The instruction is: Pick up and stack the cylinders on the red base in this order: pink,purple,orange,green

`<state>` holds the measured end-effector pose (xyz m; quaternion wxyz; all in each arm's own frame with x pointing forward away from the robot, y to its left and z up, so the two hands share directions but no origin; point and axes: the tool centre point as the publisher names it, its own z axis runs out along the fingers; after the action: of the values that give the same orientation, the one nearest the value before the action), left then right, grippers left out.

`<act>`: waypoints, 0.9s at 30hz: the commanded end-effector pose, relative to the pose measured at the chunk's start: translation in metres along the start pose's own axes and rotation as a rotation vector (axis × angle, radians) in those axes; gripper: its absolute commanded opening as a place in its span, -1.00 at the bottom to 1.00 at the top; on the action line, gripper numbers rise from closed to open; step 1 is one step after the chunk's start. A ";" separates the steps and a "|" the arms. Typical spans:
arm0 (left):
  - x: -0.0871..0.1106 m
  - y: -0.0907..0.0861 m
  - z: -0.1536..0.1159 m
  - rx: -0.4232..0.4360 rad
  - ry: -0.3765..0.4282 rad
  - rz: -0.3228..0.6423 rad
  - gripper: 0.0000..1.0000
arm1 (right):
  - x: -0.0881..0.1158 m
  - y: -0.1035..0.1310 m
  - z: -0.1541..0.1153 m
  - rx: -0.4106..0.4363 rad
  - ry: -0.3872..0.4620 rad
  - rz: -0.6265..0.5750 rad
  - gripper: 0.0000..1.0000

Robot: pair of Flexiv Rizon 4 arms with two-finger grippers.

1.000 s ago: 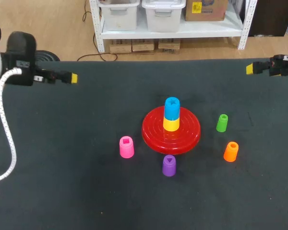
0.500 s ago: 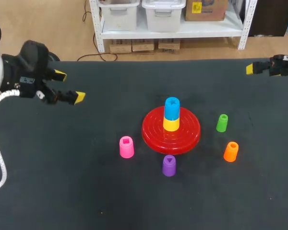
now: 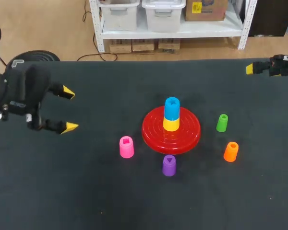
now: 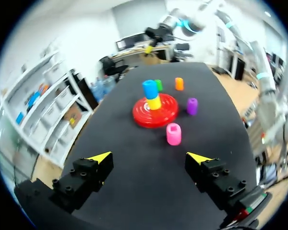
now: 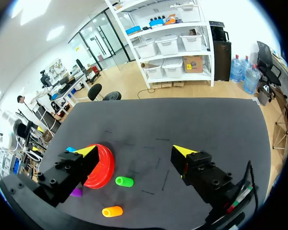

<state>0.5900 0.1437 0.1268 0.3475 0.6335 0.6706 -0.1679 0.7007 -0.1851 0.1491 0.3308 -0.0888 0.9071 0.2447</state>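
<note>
left end effector point(image 4: 149, 157) faces pink cylinder point(image 4: 173, 133), base point(image 4: 141, 116) beyond.

Robotics lab: shelving point(image 3: 173, 29) with storage bins point(image 3: 163, 12), black table point(image 3: 86, 191).

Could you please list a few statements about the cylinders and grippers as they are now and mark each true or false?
1. A blue cylinder sits on a yellow cylinder on the red base. True.
2. The pink cylinder is on the stack. False: it stands on the table, off the base.
3. The left gripper is open and empty. True.
4. The right gripper is shut on the green cylinder. False: it is open, and the green cylinder stands on the table.
5. The purple cylinder lies tipped over. False: it stands upright.
</note>
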 end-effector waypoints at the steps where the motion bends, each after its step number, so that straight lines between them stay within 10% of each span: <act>1: 0.007 0.004 -0.007 0.189 -0.187 0.385 1.00 | 0.000 0.000 -0.001 0.002 0.000 0.000 1.00; 7: 0.001 0.012 -0.002 0.159 -0.179 0.442 1.00 | 0.000 0.000 -0.001 0.002 0.000 0.000 1.00; 11: 0.002 0.023 -0.004 0.161 -0.228 0.364 1.00 | 0.000 0.000 -0.001 0.002 0.000 0.000 1.00; 16: 0.007 0.032 0.008 0.085 -0.099 0.156 1.00 | 0.000 0.000 -0.001 0.002 0.000 0.000 1.00; 27: 0.007 0.019 0.014 0.125 -0.102 0.114 1.00 | 0.000 0.000 -0.001 0.002 0.000 0.000 1.00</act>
<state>0.6137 0.1435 0.1169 0.3518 0.6808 0.6018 -0.2249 0.7007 -0.1851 0.1491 0.3308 -0.0888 0.9071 0.2446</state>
